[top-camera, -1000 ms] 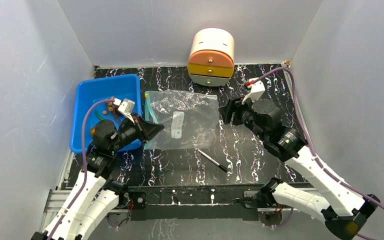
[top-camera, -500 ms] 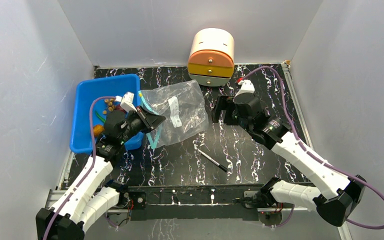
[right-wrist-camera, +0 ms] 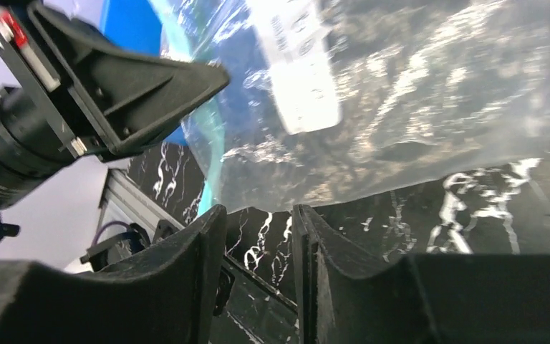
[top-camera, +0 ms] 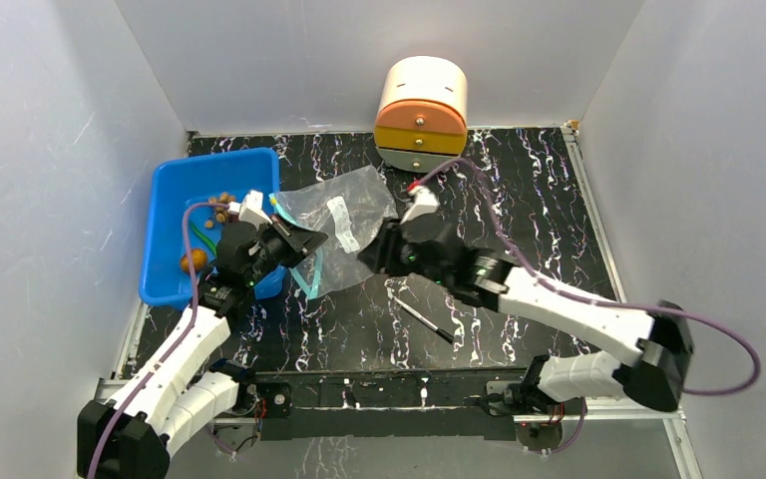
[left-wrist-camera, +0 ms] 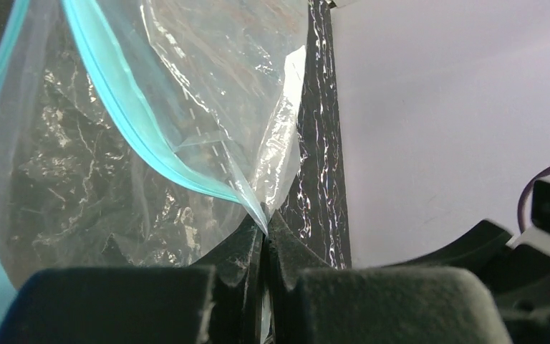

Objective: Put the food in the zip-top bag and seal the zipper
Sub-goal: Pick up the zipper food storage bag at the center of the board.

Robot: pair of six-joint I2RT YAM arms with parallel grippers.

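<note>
Robot lab test cell. White panel walls (top-camera: 70, 120) box in three sides of a black marbled tabletop (top-camera: 539, 200). Aluminium rail (top-camera: 379, 384) along the bottom edge carries the cabled left arm (top-camera: 185, 349) and right arm (top-camera: 578, 309). Staged props: blue tray (top-camera: 165, 180) upper left, toy drawer unit (top-camera: 421, 115) top centre, zip-top bag (top-camera: 364, 200) mid-frame.

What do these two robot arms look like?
Both the left arm and right arm have smooth white shells on the long links, with black joints and black wrists. A purple cable loops loosely along each. The jaws are black wedges with a matte, foam-like face. A small white plug with a red tip sits at the right wrist.
</note>
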